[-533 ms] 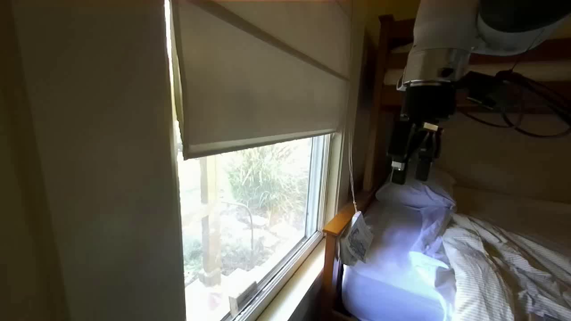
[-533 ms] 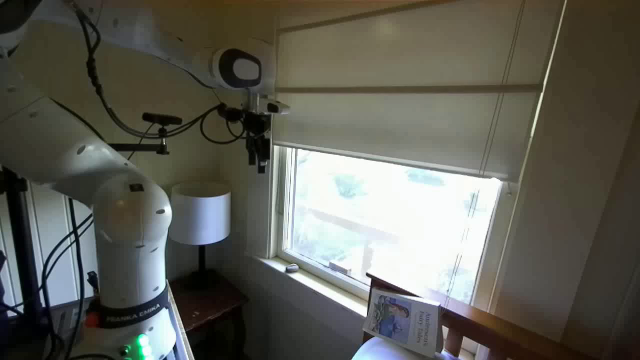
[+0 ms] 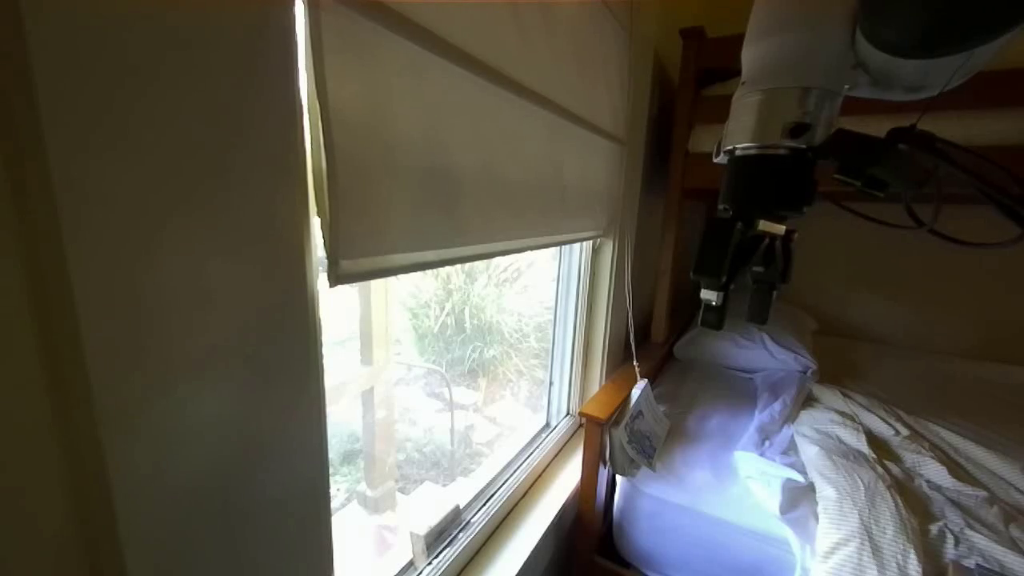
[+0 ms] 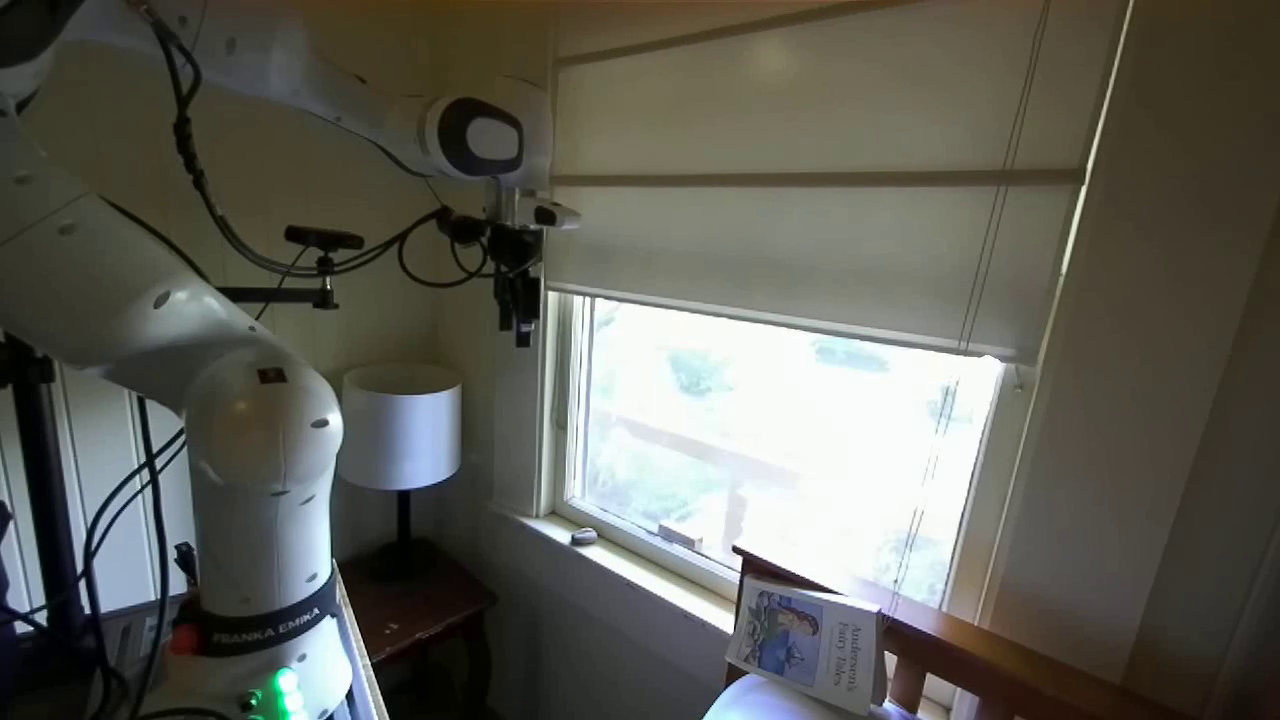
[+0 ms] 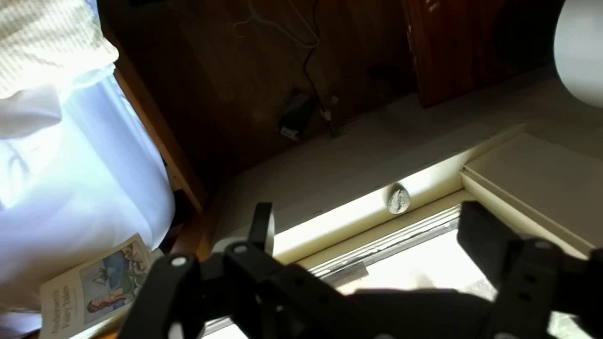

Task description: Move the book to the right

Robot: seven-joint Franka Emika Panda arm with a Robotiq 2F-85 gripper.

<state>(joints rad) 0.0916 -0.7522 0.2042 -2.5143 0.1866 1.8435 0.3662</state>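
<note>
On the bed (image 3: pixel 696 520): book (image 4: pixel 805 645), tilted, leaning against the wooden rail (image 4: pixel 1000 658) beside the window (image 4: pixel 770 440); illustrated cover faces the room, and I can read "Andersen's Fairy Tales".
Fingers (image 5: pixel 483 235): released, spread wide; pointing down, higher than the book and well apart from it.
Arm (image 4: pixel 265 450): raised, outer end near the blind (image 4: pixel 800 250).
Blind: lowered over the window's upper part.
Cord (image 3: pixel 630 320): hangs toward the book's upper edge; I cannot tell whether they touch.
Sill (image 4: pixel 650 574): carries a small grey object (image 4: pixel 583 537), type unclear.
Lamp (image 4: pixel 401 430): upright on the dark worktop (image 4: pixel 430 610).
</note>
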